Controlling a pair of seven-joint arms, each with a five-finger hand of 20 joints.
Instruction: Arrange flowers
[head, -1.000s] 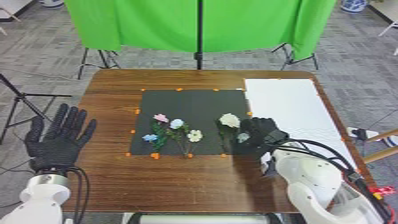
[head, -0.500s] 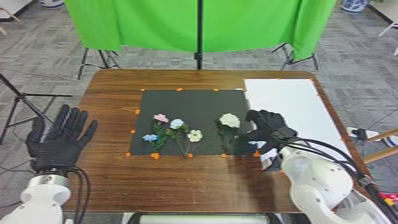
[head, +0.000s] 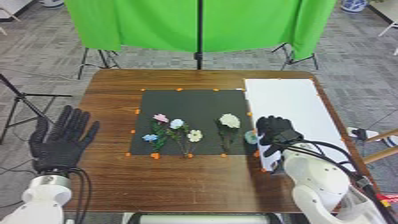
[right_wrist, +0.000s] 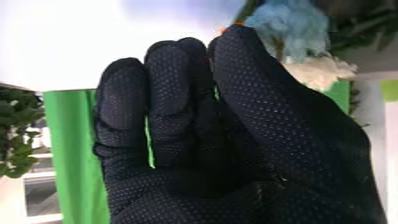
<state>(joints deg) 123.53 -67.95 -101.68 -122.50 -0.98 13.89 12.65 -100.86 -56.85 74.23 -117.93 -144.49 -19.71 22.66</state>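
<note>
My right hand (head: 277, 129) is over the white sheet, just right of the black mat (head: 197, 102). A pale blue flower (head: 251, 137) is at its inner side, over the mat's right edge. In the right wrist view, the glove (right_wrist: 293, 120) has its thumb against the fingers, pinching the blue flower (right_wrist: 289, 25); the grip point is hidden. A white flower (right_wrist: 320, 72) shows behind it. On the mat lie this white flower (head: 229, 120), a pink one (head: 161, 118), two pale ones (head: 177, 123) and a small blue one (head: 150, 137). My left hand (head: 60, 146) is open, left of the mat.
The white sheet (head: 289, 100) runs along the table's right side. Orange tape (head: 155, 156) marks the mat's edges. Brown table (head: 178, 185) surrounds the mat. A green curtain (head: 142, 25) hangs on a stand beyond the far edge.
My right hand has moved right, from the mat's edge onto the white sheet, and the pale blue flower has shifted right with it. The white flower on the mat and my left hand have stayed put.
</note>
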